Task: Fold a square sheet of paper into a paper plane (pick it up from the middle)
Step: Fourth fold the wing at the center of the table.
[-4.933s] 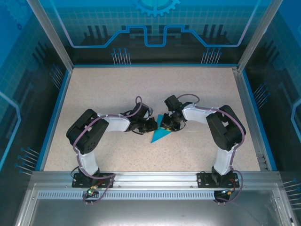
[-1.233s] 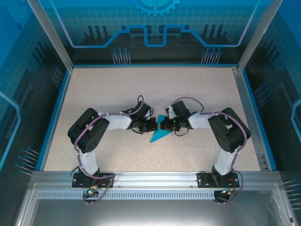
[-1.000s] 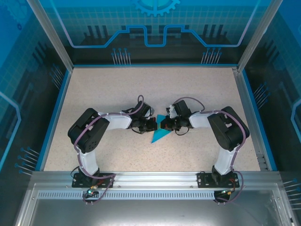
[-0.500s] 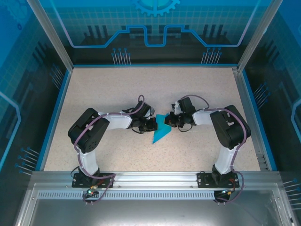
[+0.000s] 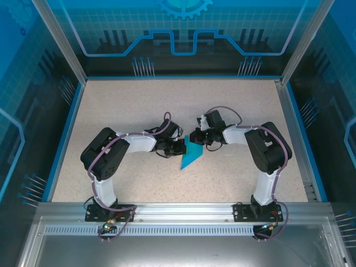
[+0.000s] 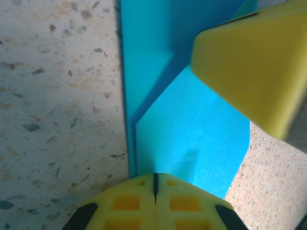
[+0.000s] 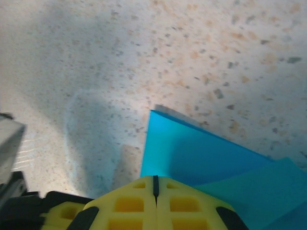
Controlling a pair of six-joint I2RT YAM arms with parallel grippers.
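There is one paper plane [image 5: 190, 155], two arms and two grippers on the speckled beige tabletop [image 5: 128, 111]. The left gripper [image 5: 181, 148] has its yellow fingers pressed together, and in its wrist view the seam between them is a thin dark line right at the paper's near edge [image 6: 155, 184]. The right gripper [image 5: 194, 136] is likewise closed with nothing between its fingers [image 7: 155, 184]. Compared with half a second ago, the right gripper has swung from the right side of the paper round to its far, wide end, and its wrist now lies farther back and more to the left. The left arm sits almost where it was, and the paper has kept its place and heading over the last several seconds. The paper plane lies flat near the middle of the tabletop, between the two grippers. It is a bright cyan-blue wedge, with its wide end under the grippers and its sharp tip pointing toward the near-left. In the left wrist view the paper [image 6: 192, 129] shows overlapping layers: a slanted fold edge casts a darker band across it, and one long straight edge runs along the tabletop. One blurred yellow finger [image 6: 249, 72] of the right gripper hangs over the paper's far part; I cannot tell whether it touches. In the right wrist view a crisp corner of the paper [image 7: 192, 153] juts out onto the tabletop just beyond the closed fingers.
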